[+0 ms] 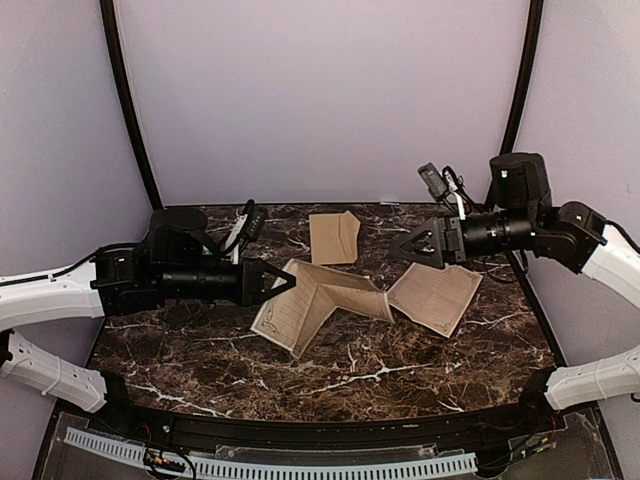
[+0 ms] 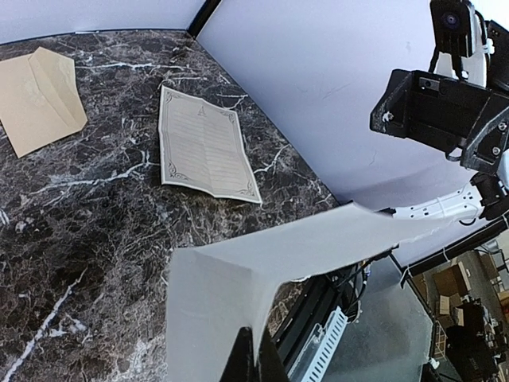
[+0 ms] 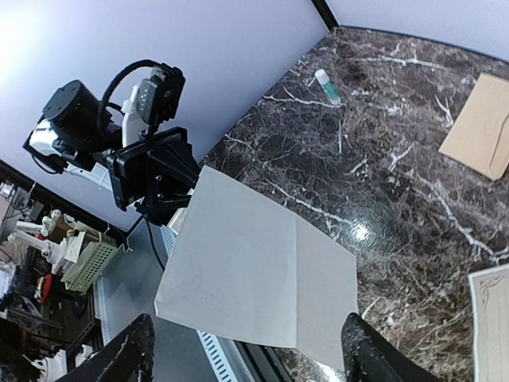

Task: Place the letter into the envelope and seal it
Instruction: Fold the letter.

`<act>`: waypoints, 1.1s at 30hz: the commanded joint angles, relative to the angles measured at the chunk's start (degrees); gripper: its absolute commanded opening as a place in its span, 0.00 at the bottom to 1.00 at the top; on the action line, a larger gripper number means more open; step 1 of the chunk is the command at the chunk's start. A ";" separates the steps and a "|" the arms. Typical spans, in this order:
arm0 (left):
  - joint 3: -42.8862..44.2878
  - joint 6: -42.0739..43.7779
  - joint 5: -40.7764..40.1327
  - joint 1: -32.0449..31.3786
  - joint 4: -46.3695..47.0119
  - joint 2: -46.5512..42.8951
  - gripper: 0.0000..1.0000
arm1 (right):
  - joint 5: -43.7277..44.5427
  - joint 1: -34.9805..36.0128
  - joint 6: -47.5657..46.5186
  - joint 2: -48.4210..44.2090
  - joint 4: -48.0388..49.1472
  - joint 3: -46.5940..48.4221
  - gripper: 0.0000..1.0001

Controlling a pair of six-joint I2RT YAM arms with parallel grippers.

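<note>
The letter [image 1: 318,300] is a cream sheet with dark border lines, bent and raised over the middle of the table. My left gripper [image 1: 288,283] is shut on its left edge. The left wrist view shows the letter's plain pale back [image 2: 231,290] running out from the shut fingertips [image 2: 256,354]. My right gripper [image 1: 408,246] hangs open just right of the letter. In the right wrist view the pale back [image 3: 254,270] hangs ahead of its wide-apart fingers [image 3: 131,354] without touching them. The brown envelope [image 1: 334,237] lies flat at the back of the table, away from both grippers.
A second bordered sheet [image 1: 435,297] lies flat on the marble table [image 1: 420,370] under the right arm, also seen in the left wrist view [image 2: 205,145]. A small glue stick [image 3: 326,86] lies near the back wall. A perforated cable rail [image 1: 300,467] runs along the near edge.
</note>
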 commanded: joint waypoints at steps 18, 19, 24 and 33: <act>2.09 4.39 18.86 -0.30 4.82 -6.00 0.00 | 1.79 4.72 -0.64 -0.71 7.01 0.24 0.86; 2.32 4.32 19.56 -0.23 4.89 -5.77 0.00 | 1.67 5.65 -0.91 -0.48 6.96 0.29 0.82; 4.70 4.46 24.67 -0.26 4.54 -3.98 0.00 | -0.58 10.17 -2.00 1.73 7.87 0.83 0.64; 7.67 4.38 33.59 -0.22 3.96 -1.26 0.00 | -6.43 15.26 -4.70 7.13 9.30 3.47 0.55</act>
